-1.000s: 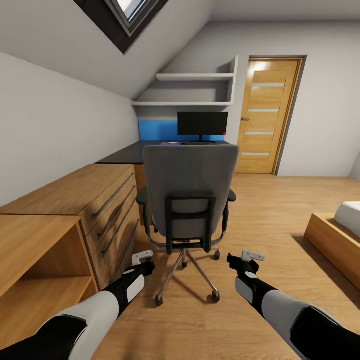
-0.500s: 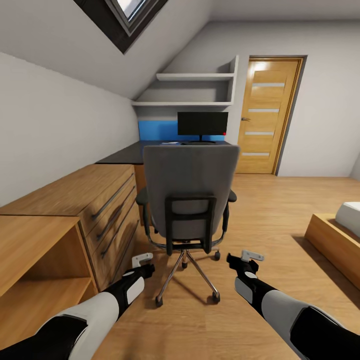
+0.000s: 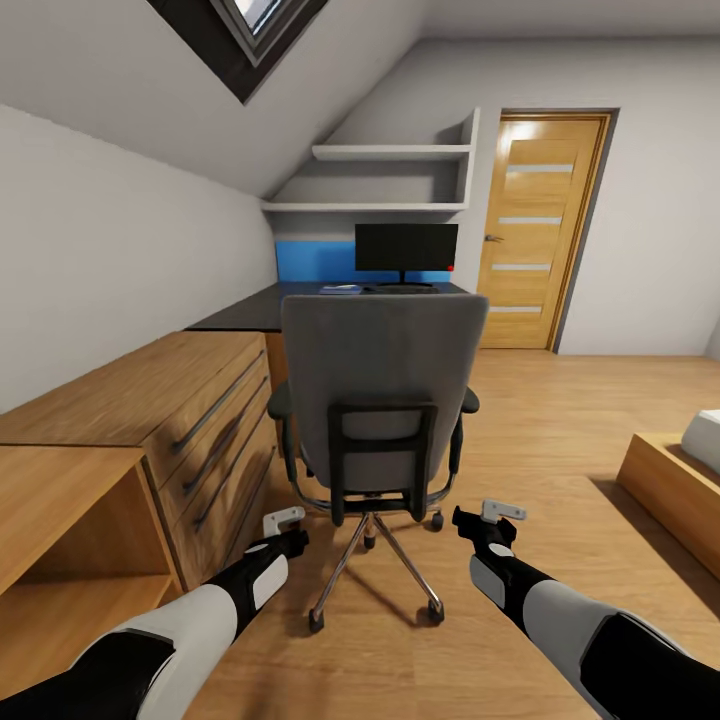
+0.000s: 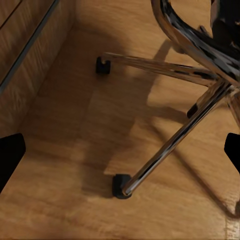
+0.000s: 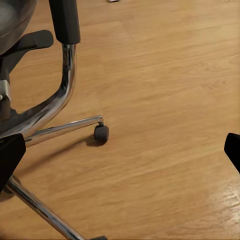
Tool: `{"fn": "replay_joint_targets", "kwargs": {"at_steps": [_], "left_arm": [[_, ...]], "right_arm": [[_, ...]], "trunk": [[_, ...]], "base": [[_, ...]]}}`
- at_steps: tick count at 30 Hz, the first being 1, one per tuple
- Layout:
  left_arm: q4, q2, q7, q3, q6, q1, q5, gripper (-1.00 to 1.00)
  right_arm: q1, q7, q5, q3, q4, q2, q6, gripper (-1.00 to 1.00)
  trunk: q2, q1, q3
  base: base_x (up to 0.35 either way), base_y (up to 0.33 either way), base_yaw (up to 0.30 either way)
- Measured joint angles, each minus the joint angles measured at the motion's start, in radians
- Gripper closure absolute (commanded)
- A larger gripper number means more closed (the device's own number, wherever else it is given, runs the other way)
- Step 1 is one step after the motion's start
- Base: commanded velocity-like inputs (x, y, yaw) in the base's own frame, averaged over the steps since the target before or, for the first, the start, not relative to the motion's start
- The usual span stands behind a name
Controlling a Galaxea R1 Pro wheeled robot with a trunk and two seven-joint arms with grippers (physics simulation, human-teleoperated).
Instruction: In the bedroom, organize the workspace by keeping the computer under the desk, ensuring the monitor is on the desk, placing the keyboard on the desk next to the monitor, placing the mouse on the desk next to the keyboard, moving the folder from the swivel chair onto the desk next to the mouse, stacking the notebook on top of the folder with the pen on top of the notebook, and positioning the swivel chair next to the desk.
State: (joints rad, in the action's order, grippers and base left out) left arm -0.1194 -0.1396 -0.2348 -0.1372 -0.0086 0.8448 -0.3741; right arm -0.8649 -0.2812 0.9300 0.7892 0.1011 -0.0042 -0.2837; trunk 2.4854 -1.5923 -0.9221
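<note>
Grey-backed swivel chair [image 3: 380, 400] on metal star base, dead ahead before the black-topped desk [image 3: 250, 305]: roll in square, both grippers [image 3: 283, 519] [image 3: 500, 512] released (empty), steering around casters.

one swivel chair [image 3: 380, 400], one monitor [image 3: 405, 248], one desk [image 3: 250, 308], two shelves [image 3: 390, 153]

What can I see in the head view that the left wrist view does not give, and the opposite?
The head view alone gives the swivel chair's grey backrest, the monitor on the desk, the wooden door and the drawer chest's top. The left wrist view alone gives a close look at two casters and the chrome legs over the floor. Both share the chair's star base and the wooden floor.
</note>
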Motion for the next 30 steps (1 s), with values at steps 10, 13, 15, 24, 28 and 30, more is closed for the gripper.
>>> {"fn": "replay_joint_targets", "kwargs": {"at_steps": [10,13,15,24,28,30], "left_arm": [[0.000,0.000,0.001,0.000,0.000,0.000,0.000,-1.00],[0.000,-0.001,0.001,0.000,-0.001,0.000,0.000,-1.00],[0.000,-0.001,0.001,0.000,-0.001,0.000,0.000,-1.00],[0.000,-0.001,-0.002,0.003,-0.001,0.000,0.001,-1.00],[0.000,-0.001,-0.003,0.000,-0.001,0.000,0.001,-1.00],[0.000,-0.001,-0.004,0.008,-0.001,0.000,0.001,-1.00]], "right_arm": [[0.000,0.000,-0.056,0.000,0.000,0.001,0.001,-1.00],[0.001,0.000,-0.074,0.000,0.001,0.002,0.002,-1.00],[0.001,0.000,-0.078,0.001,0.001,0.002,0.002,-1.00],[0.007,0.000,-0.084,0.000,0.001,0.003,0.001,-1.00],[0.009,0.000,-0.085,0.000,0.001,0.003,0.000,-1.00],[0.009,0.000,-0.085,0.000,0.001,0.003,0.000,-1.00]], "trunk": [[0.000,0.000,0.000],[0.000,0.000,0.000],[0.000,0.000,0.000],[0.000,0.000,0.000],[0.000,0.000,0.000],[0.000,0.000,0.000]], "base": [[0.224,0.000,0.000],[0.273,0.000,0.000],[0.294,0.000,0.000],[0.308,-0.035,0.000],[0.287,-0.190,-0.003],[0.270,-0.225,-0.047]]}}
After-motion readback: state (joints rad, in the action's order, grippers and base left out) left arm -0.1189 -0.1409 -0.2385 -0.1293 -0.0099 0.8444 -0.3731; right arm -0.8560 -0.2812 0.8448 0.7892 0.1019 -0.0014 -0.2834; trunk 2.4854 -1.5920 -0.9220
